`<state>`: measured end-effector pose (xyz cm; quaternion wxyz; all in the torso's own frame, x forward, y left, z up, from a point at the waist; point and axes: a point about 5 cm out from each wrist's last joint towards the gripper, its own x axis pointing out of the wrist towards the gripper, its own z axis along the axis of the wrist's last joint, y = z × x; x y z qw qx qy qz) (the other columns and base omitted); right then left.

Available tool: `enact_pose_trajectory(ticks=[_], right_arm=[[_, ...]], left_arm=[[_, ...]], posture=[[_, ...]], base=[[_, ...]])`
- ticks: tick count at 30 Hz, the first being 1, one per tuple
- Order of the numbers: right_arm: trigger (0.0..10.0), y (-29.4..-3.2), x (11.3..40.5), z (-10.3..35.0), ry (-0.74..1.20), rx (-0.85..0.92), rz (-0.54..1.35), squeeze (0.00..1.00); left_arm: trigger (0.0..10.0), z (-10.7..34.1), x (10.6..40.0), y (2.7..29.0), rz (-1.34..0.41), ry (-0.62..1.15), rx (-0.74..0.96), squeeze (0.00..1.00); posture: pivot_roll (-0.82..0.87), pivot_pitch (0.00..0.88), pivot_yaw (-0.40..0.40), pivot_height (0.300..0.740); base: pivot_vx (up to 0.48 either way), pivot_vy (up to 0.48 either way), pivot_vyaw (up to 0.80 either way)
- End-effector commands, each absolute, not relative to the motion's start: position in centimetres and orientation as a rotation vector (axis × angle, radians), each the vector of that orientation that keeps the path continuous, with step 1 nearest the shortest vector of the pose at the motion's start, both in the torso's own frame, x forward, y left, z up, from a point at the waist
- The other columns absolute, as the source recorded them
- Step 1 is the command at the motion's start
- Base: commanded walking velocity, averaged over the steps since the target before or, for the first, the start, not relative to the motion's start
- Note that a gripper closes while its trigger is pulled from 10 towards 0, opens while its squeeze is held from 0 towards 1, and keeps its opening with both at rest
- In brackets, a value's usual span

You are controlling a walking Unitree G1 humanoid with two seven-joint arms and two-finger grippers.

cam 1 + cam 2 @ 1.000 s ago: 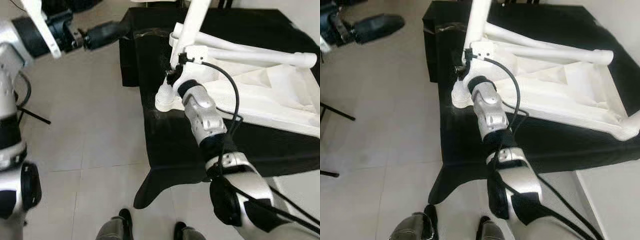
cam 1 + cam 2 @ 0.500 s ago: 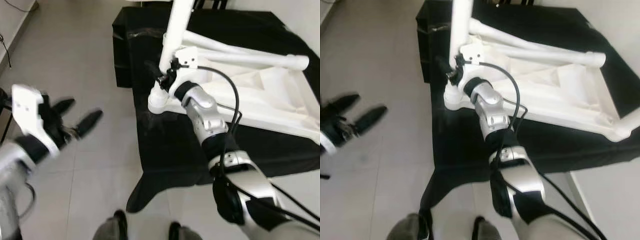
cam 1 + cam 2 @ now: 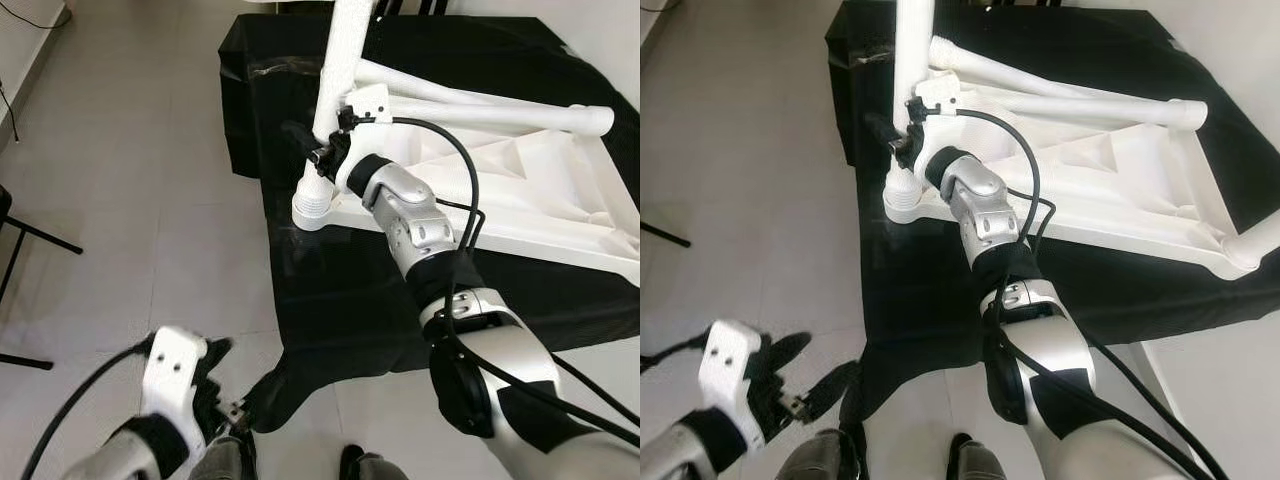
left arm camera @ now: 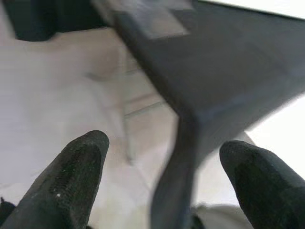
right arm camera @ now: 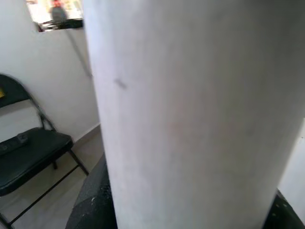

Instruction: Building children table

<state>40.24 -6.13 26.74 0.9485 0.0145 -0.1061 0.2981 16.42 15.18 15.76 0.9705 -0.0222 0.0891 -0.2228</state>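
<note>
While your right end effector [image 3: 318,150] stays visible beside the upright white cylindrical table leg [image 3: 340,70], it clasps that leg just above the leg's flared round foot [image 3: 312,207], one black finger [image 3: 297,132] showing on the far side. The foot rests on the black cloth-draped worktop [image 3: 340,290], at the near corner of the overturned white plastic children's table frame [image 3: 520,190] lying there. Your left end effector [image 3: 805,385] hangs low beside the worktop's draped corner, over the pale tiled floor [image 3: 150,200], its fingers [image 4: 76,176] spread and gripping nothing. A black folding chair [image 5: 26,157] stands beyond the leg.
</note>
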Motion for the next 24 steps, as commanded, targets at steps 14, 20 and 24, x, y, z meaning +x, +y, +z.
enact_pose_trajectory(ticks=[14,20,24], right_arm=[[0.0,-2.9,36.8,18.6,0.005,0.099,0.230,0.00],[8.8,-3.1,36.9,19.9,-0.030,0.076,0.268,0.00],[10.0,-3.1,36.9,20.8,-0.067,0.080,0.344,0.00]], left_arm=[[10.0,15.7,15.5,15.4,-0.252,0.106,0.004,0.00],[10.0,15.6,15.5,15.3,-0.240,0.092,-0.003,0.00],[10.0,15.5,15.5,15.2,-0.231,0.091,-0.002,0.00]], posture=[[0.02,0.283,-0.088,0.740],[0.01,0.287,-0.094,0.740],[0.01,0.286,-0.093,0.740]], base=[[0.000,0.000,0.00],[0.000,0.000,0.00],[0.000,0.000,0.00]])
